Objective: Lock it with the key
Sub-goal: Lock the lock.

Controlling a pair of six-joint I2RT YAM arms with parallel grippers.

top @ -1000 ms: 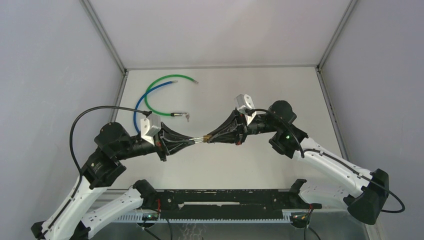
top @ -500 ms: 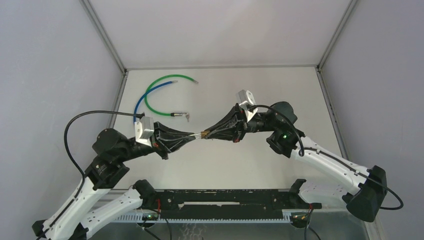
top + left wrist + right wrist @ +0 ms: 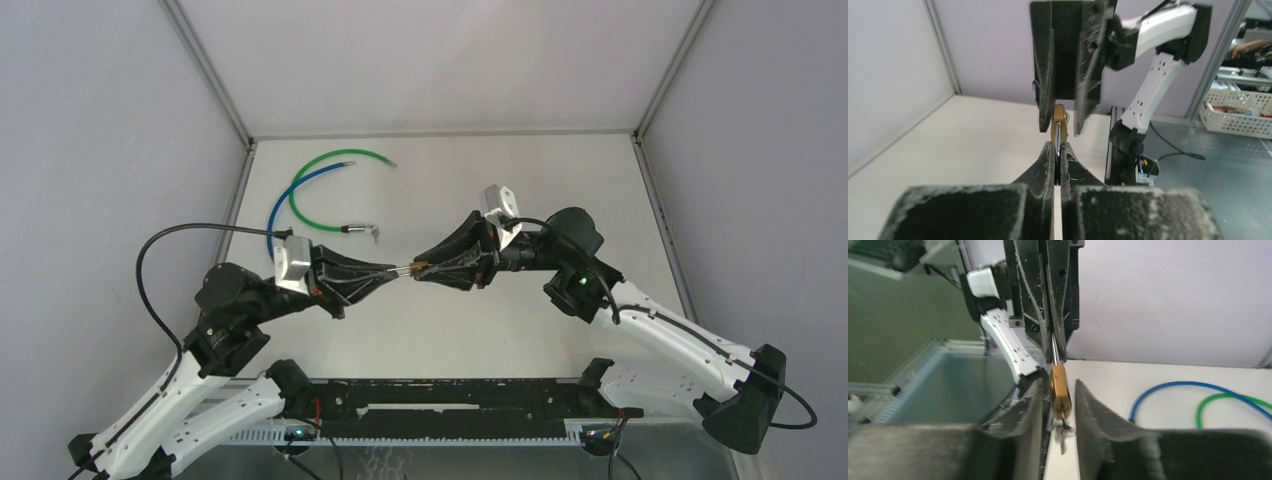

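Observation:
A brass padlock [image 3: 412, 268] hangs in the air between my two grippers over the middle of the table. My left gripper [image 3: 397, 270] is shut on its silver shackle [image 3: 1058, 142], seen edge-on in the left wrist view [image 3: 1058, 149]. The brass body [image 3: 1058, 120] points toward the right gripper. My right gripper [image 3: 424, 268] is open, its fingers [image 3: 1088, 405] standing either side of the padlock body [image 3: 1060, 390] with a gap on the right. A small key [image 3: 1062, 437] sticks out of the padlock's lower end, between the right gripper's [image 3: 1058, 386] fingers.
A blue cable [image 3: 285, 195] and a green cable [image 3: 345, 155] lie curled at the back left of the table. A small key [image 3: 374, 234] lies beside them. The blue cable [image 3: 1173, 387] and green cable [image 3: 1228, 400] also show in the right wrist view.
Both grippers have stayed in about the same place with the padlock between them. The left wrist has turned a little. The left grip on the shackle is unchanged.

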